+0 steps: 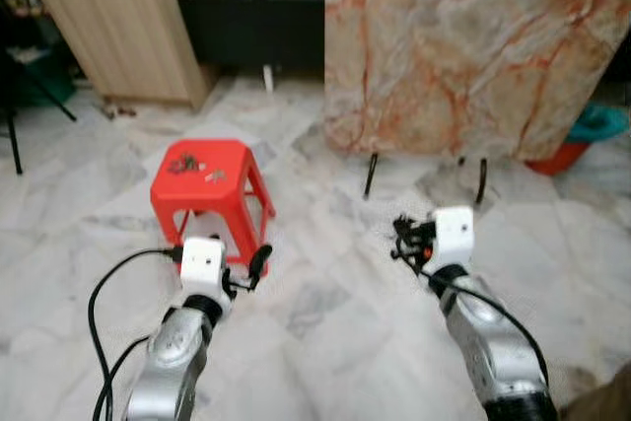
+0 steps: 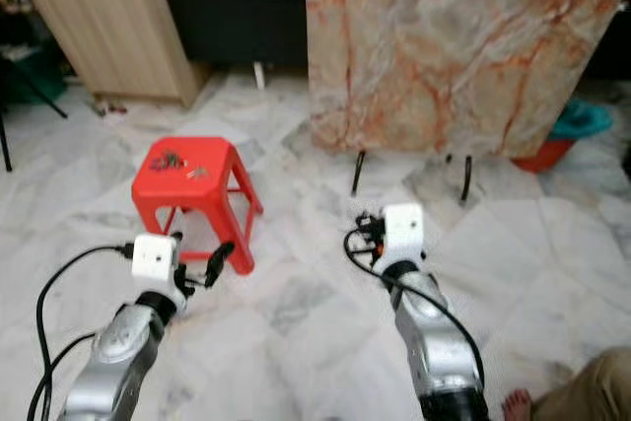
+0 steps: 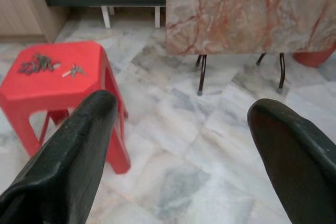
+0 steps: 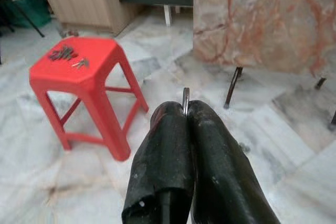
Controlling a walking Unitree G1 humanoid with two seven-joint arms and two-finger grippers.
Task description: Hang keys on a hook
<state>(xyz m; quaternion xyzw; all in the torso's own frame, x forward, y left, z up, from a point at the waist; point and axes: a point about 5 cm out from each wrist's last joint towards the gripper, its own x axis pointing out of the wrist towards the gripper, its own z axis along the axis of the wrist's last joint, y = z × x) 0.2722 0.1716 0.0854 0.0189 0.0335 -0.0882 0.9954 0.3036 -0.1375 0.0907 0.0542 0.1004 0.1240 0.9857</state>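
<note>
The keys [image 4: 64,53] lie in 2 small clusters on top of the red plastic stool [image 1: 208,184], which stands on the marble floor [image 1: 325,313] ahead and to the robot's left, well apart from both arms; I'd guess the robot has already picked one up. Small white hooks are visible, blurred, along the top of the marble board. The left pincer [image 3: 181,145] is held forward at stool height, its 2 black fingers [image 3: 68,156] spread wide with nothing between them. The right pincer [image 4: 186,111] is pressed together, clamped on what looks like a thin metal ring or key [image 4: 186,100] poking from the tips, though it's too small to be sure.
</note>
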